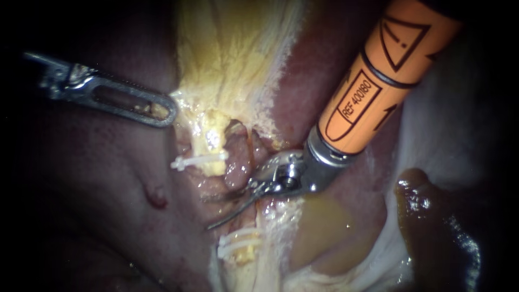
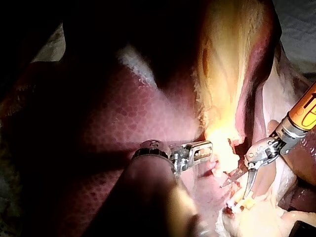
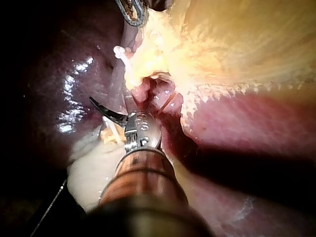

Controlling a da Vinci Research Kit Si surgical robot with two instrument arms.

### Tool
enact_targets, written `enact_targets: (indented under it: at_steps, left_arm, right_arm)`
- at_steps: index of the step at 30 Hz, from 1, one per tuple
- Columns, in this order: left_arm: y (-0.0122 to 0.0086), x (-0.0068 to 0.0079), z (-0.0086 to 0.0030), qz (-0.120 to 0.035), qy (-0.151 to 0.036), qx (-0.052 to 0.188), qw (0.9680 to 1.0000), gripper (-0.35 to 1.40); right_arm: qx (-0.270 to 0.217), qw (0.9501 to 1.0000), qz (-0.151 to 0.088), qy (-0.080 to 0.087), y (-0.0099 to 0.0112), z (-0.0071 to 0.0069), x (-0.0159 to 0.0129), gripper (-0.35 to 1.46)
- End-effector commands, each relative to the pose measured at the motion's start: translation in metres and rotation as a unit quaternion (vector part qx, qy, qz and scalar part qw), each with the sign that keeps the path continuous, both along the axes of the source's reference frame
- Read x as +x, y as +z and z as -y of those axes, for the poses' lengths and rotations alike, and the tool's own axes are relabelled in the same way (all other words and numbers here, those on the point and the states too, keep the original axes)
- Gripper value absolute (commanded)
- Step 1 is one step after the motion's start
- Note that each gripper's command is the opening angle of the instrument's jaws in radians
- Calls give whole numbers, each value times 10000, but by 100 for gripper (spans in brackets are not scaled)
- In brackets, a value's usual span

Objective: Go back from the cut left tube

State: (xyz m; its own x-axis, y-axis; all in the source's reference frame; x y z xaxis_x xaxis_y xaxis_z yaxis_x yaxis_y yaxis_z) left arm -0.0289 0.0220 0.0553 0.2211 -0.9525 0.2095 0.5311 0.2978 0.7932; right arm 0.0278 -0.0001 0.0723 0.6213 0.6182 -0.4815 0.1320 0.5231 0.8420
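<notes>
Two instruments logged | right instrument [image 1: 214, 212]: gapes empty, blades parted just beside cut left tube [image 1: 214, 153], between clips [image 1: 197, 160] | left instrument [image 1: 158, 110]: clamps yellow tissue [image 1: 232, 59] between jaws, holds field open | next: needs straight retreat, clear of clips

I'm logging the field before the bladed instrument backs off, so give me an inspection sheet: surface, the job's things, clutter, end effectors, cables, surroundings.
Surface: liver, wet and glossy; pale yellow tissue stretched above the tubes.
Job's things: left tube cut through; one white clip on its upper stump, two white clips on the lower.
Clutter: yellow-brown fluid pooled beside the lower stump.
End effectors: left instrument jaws shut on the pale yellow tissue's edge; right instrument curved blades open, between the stumps.
Cables: nothing seen.
Surroundings: dark beyond the lit tissue.
</notes>
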Motion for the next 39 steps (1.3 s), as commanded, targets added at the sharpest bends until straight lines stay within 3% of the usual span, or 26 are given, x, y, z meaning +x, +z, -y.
enact_targets:
  at_steps: [1,7,11,14,16,17,22,25,28,32,35,39]
  left_arm:
    - [0,0,0,0,2,1,10000,-35]
    - [0,0,0,1,3,1,10000,-35]
    - [0,1,0,2,4,1,10000,-35]
    - [0,1,0,2,5,1,10000,-35]
    - [1,2,0,2,6,1,10000,-35]
    - [1,2,0,3,6,1,10000,-35]
    - [1,2,0,4,7,1,10000,-35]
    - [2,2,0,3,7,1,10000,-35]
    - [1,2,0,4,8,1,10000,-35]
    - [1,2,0,3,7,1,10000,-35]
    - [1,2,0,3,7,1,10000,-35]
    - [2,1,0,2,5,0,10000,-35]
  right_arm:
    - [-16,10000,0,19,-2,0,0,141]
    - [-233,9996,-62,125,-12,0,-11,143]
    - [-764,9963,-184,337,-24,-4,-32,143]
    - [-1245,9904,-206,567,-33,-11,-52,143]
    - [-1719,9817,-165,805,-40,-15,-67,143]
    - [-1932,9775,-157,835,-43,-17,-73,143]
    - [-2794,9575,200,690,-60,-29,-106,143]
    - [-3055,9495,360,624,-68,-37,-122,143]
    - [-3191,9447,423,620,-74,-43,-137,145]
    - [-3261,9422,481,604,-82,-51,-152,145]
    - [-3182,9458,392,523,-87,-55,-162,145]
    - [-3158,9466,389,521,-90,-59,-171,145]
